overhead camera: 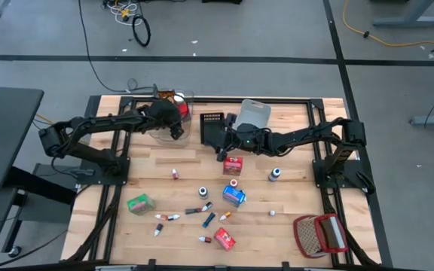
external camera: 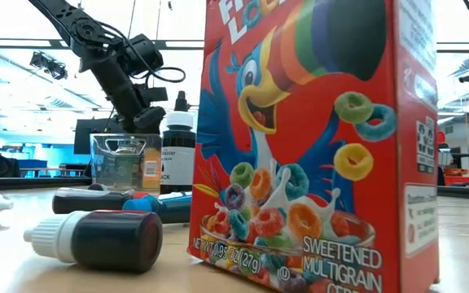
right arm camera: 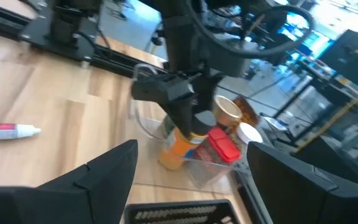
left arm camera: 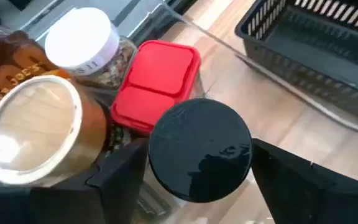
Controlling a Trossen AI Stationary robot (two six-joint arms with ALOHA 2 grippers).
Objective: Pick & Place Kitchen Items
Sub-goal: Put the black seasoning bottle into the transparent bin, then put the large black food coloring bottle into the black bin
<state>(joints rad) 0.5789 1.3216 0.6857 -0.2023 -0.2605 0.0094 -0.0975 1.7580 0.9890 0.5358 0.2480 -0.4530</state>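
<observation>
My left gripper (overhead camera: 173, 126) hangs over the clear bin (overhead camera: 164, 135) at the table's far left, shut on an orange jar with a black lid (right arm camera: 178, 149). In the bin lie a gold-lidded jar (left arm camera: 33, 127), a white-lidded jar (left arm camera: 82, 40) and a red-lidded container (left arm camera: 157, 81). My right gripper (overhead camera: 227, 143) is open, hovering mid-table by the black bin (overhead camera: 213, 128), just beyond a red box (overhead camera: 233, 164). A blue box (overhead camera: 234, 196), a green box (overhead camera: 139, 203), another red box (overhead camera: 224, 239), a small bottle (overhead camera: 275, 175) and several tubes (overhead camera: 170, 217) rest on the near table. My left gripper comes from above, pointing down, with one finger (left arm camera: 120, 177) on each side of the jar's round black lid (left arm camera: 197, 146). The jar hangs a little tilted below the fingers, its orange body (right arm camera: 173, 155) inside the clear bin; whether its base rests there is hidden.
A grey-blue bin (overhead camera: 253, 113) sits at the far edge beside the black bin. A red-and-white wire basket (overhead camera: 319, 235) stands at the near right corner. In the low view a cereal box (external camera: 316, 138) fills the foreground, with dark tubes (external camera: 96, 240) beside it.
</observation>
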